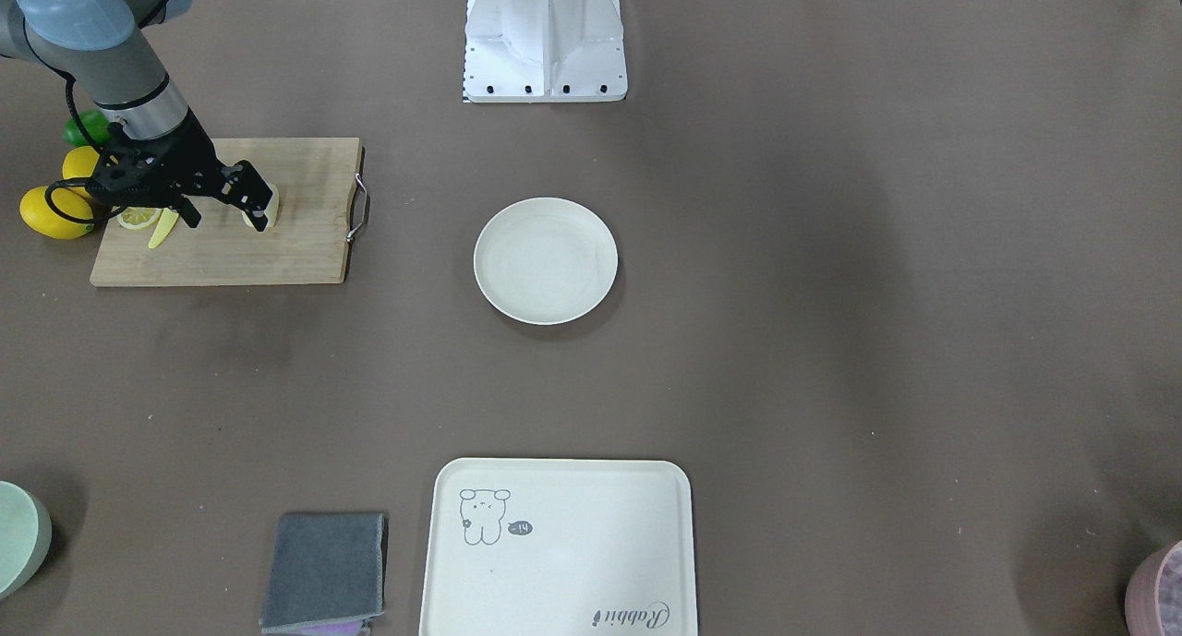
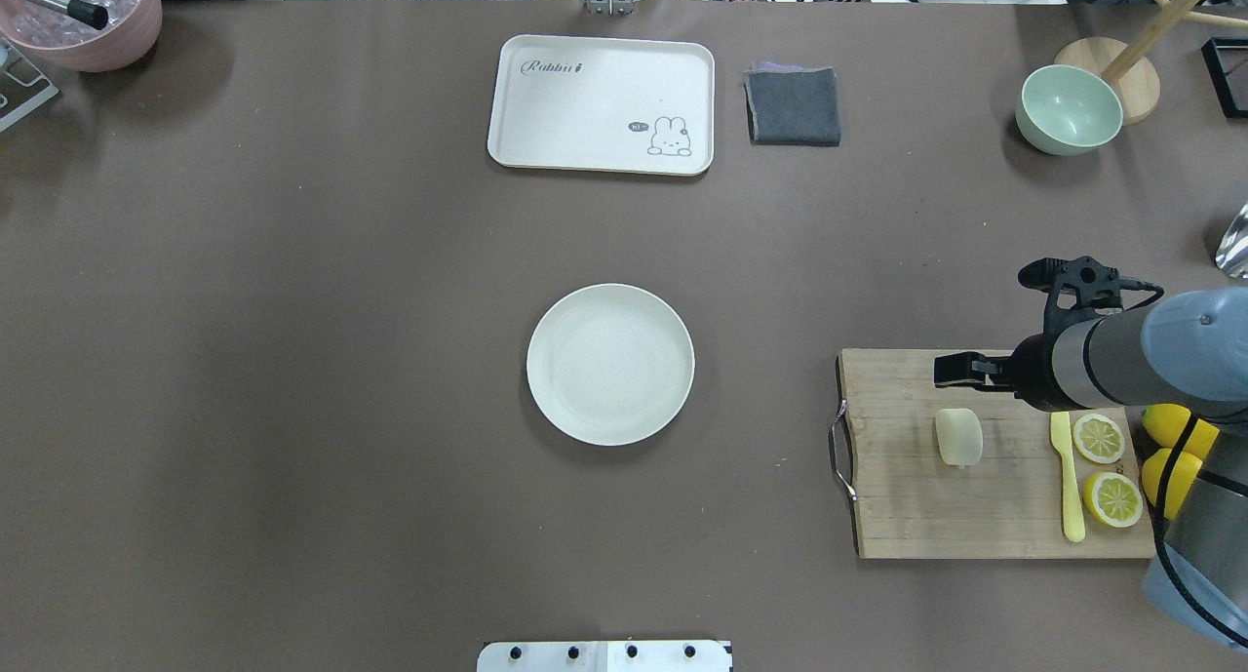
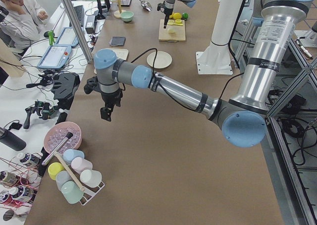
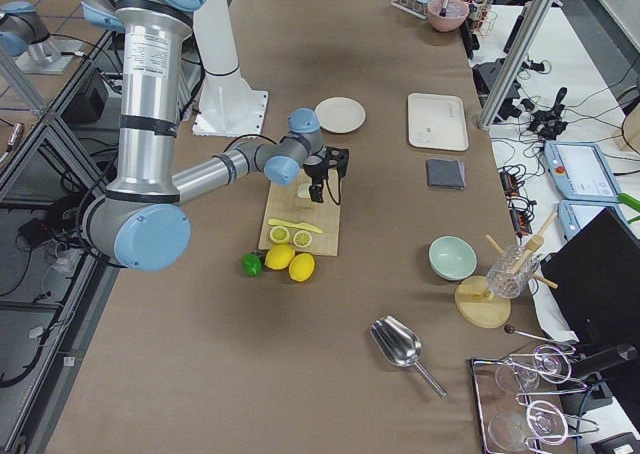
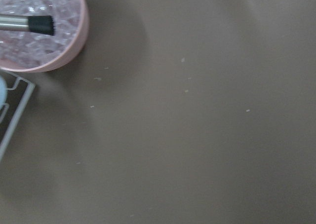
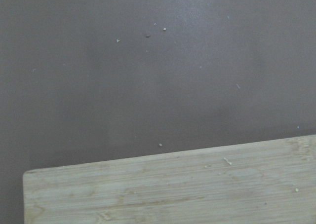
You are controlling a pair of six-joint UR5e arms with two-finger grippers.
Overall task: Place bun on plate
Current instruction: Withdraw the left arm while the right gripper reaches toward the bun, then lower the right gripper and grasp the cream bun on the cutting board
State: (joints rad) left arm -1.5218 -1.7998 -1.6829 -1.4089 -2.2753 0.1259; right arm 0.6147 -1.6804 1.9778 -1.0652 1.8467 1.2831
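**Inspector:** While your right arm reaches over the cutting board [image 2: 936, 521], how does its hand stand?

**Arm:** My right gripper [image 1: 226, 222] hangs fingers-down above the board, toward its far edge, with the jaws spread wide. In the front view one fingertip overlaps the bun. From overhead the two are apart.

**Inspector:** Location of the bun?

**Arm:** The bun [image 2: 958, 436] lies flat on the wood, in the half of the board nearer the metal handle [image 2: 838, 453]. It is on the board, not on the plate.

**Inspector:** And the plate?

**Arm:** The plate [image 2: 610, 364] sits at the middle of the table, well apart from the board, on the handle side.

**Inspector:** Other items noted?

**Arm:** Two lemon halves [image 2: 1099, 438] lie cut side up at the board's other end, with a pale yellow knife [image 2: 1070, 477] just beside them. Whole lemons [image 2: 1175, 428] rest on the table against that end, partly hidden by my arm. Across the table are a cream tray [image 2: 601, 104] and a folded grey cloth [image 2: 793, 106] beside it.

**Inspector:** State of the left hand?

**Arm:** My left gripper [image 3: 106, 113] hangs over the table at the other end, near a pink bowl [image 2: 117, 53]. Only the side camera shows it, with its jaws spread wide. Its wrist camera shows the bowl's rim and brown tabletop.
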